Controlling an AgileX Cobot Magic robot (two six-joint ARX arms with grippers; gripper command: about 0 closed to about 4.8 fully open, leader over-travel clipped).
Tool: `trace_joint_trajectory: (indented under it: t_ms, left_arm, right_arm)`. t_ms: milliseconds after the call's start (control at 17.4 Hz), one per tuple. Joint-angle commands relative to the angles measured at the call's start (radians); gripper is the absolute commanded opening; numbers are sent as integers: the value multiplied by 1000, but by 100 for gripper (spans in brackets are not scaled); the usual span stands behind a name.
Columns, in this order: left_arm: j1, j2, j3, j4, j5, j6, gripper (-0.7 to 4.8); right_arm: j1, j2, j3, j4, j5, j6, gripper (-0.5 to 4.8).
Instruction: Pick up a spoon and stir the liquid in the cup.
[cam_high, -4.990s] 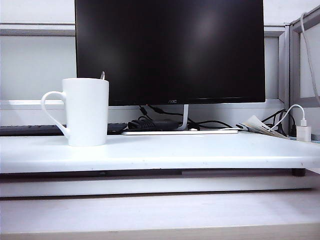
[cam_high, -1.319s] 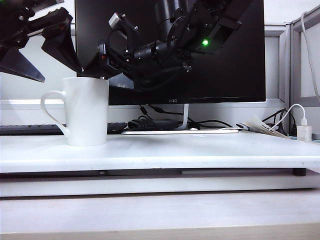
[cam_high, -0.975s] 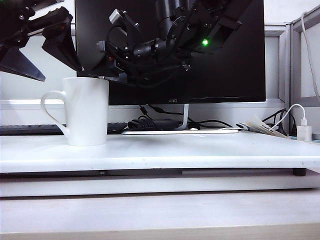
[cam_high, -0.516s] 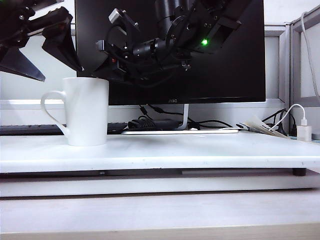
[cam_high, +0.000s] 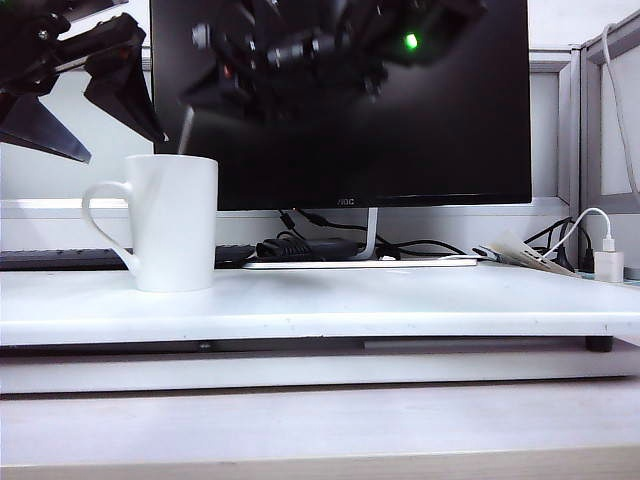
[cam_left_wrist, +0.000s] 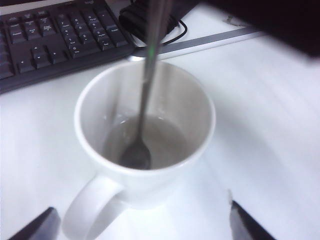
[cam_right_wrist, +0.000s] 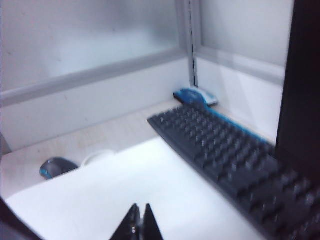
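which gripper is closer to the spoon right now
Right. The right gripper is shut on the spoon above the cup; the left gripper hovers open beside it, apart.

The cup (cam_high: 174, 222) stands on the table (cam_high: 400, 305), before the keyboard (cam_left_wrist: 55, 35); the spoon (cam_left_wrist: 141, 115) stands in it, in front of the monitor's left part.

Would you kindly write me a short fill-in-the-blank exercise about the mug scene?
1. The spoon has its bowl inside the ____.
2. The cup has its handle pointing toward the ____ of the exterior view.
3. The right gripper has its jaws ____.
4. Behind the cup lies a black ____.

Missing: cup; left; shut; keyboard
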Motion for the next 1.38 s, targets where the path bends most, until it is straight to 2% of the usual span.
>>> trace_joint_trajectory:
  t_ms: [57, 287, 574, 803, 918, 1032, 1090, 1262, 1377]
  left_arm:
    - [-1, -9, 6, 1, -3, 39, 479]
    - [0, -54, 6, 13, -79, 114, 479]
    - [0, -135, 6, 13, -116, 113, 479]
    - [0, -134, 6, 14, -116, 113, 479]
    - [0, -133, 6, 14, -116, 112, 479]
    - [0, -133, 6, 13, -115, 111, 479]
    - [0, -133, 6, 13, -115, 109, 479]
    - [0, -133, 6, 13, -115, 109, 479]
    - [0, -133, 6, 12, -115, 109, 479]
  right_arm:
    - [9, -6, 30, -29, -37, -41, -6]
    - [8, -5, 30, -146, -37, -185, -6]
    - [9, 19, 30, -140, -44, -242, -5]
    - [13, 16, 30, -224, -121, -265, -6]
    - [13, 14, 30, -307, -60, -304, -6]
    - [14, 14, 30, -346, 88, -366, -6]
    - [16, 14, 30, -323, 126, -372, -6]
    - [21, 14, 30, -235, 126, -369, -6]
    - [34, 15, 30, -169, 82, -363, -6]
